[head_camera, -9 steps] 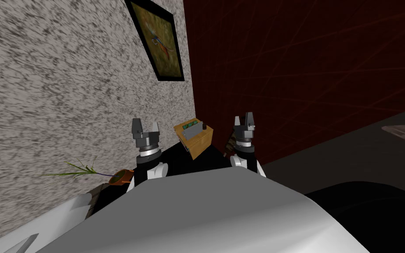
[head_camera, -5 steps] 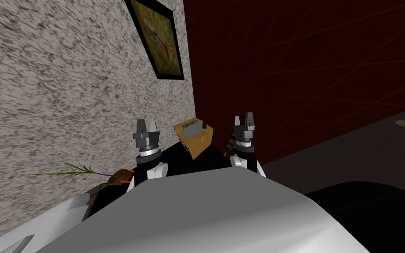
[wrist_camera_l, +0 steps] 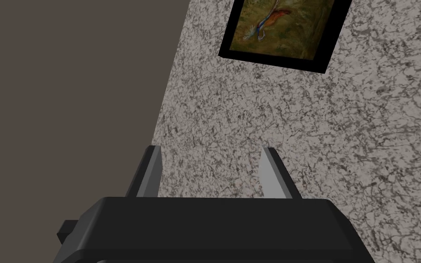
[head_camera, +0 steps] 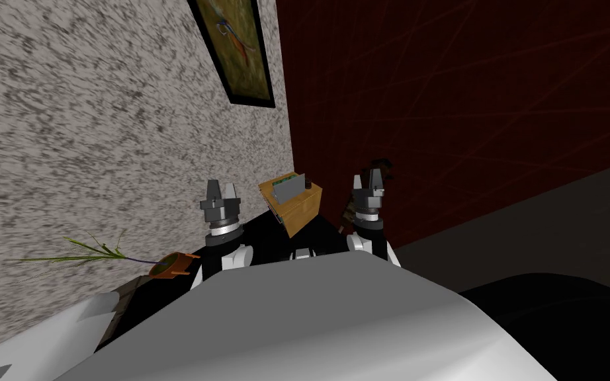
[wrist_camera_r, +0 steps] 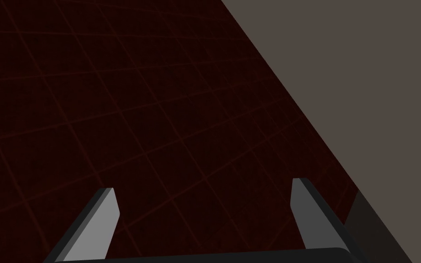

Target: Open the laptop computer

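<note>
A speckled wall (head_camera: 98,145) meets a dark red wall (head_camera: 462,99) ahead of me. In the corner a wooden box (head_camera: 302,210) stands on a black surface (head_camera: 267,238). On its top a grey slab (head_camera: 288,190) lies slantwise. I judge it to be the laptop, though I cannot be sure. It sits ahead, between my left gripper (head_camera: 221,186) and right gripper (head_camera: 367,176), perhaps a little nearer the left. Both pairs of fingers stand apart, holding nothing.

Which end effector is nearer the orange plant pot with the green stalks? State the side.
Left. The left end effector is just to the right of the orange plant pot; the right end effector is farther right, beyond the tan rectangular box.
</note>
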Robot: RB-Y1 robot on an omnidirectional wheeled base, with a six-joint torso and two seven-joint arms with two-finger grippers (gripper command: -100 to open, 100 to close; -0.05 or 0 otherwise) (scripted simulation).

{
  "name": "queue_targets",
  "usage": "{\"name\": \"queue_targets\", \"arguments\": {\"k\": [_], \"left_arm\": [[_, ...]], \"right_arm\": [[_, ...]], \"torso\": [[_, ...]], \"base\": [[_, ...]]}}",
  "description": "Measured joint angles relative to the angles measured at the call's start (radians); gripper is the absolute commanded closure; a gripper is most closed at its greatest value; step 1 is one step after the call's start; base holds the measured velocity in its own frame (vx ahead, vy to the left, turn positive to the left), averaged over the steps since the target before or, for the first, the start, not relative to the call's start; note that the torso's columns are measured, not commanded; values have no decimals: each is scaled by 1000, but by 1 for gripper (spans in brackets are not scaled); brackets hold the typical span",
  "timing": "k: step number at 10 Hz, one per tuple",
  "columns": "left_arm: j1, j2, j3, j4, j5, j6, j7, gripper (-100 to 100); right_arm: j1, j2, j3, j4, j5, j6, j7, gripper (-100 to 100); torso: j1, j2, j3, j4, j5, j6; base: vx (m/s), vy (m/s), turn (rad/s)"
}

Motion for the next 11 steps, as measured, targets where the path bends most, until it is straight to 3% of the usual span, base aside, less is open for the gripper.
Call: {"name": "queue_targets", "arguments": {"k": [1, 2, 5, 11], "left_arm": [[0, 0, 0, 0, 0, 0, 0, -100], [-3, 22, -2, 7, -4, 5, -1, -100], [-33, 79, -15, 59, -30, 36, -14, -100], [-96, 133, -33, 180, -83, 114, -37, -100]], "right_arm": [[0, 0, 0, 0, 0, 0, 0, 0], [0, 0, 0, 0, 0, 0, 0, 0], [0, 0, 0, 1, 0, 0, 0, 0], [0, 0, 0, 0, 0, 0, 0, 0]], "torso": [[0, 74, -148, 74, 0, 0], [1, 107, -217, 107, 0, 0], [2, 118, -243, 120, 0, 0], [0, 121, -241, 121, 0, 0]], "base": [[21, 9, -57], [27, 24, -60], [54, 53, -111], [55, 57, -101]]}}
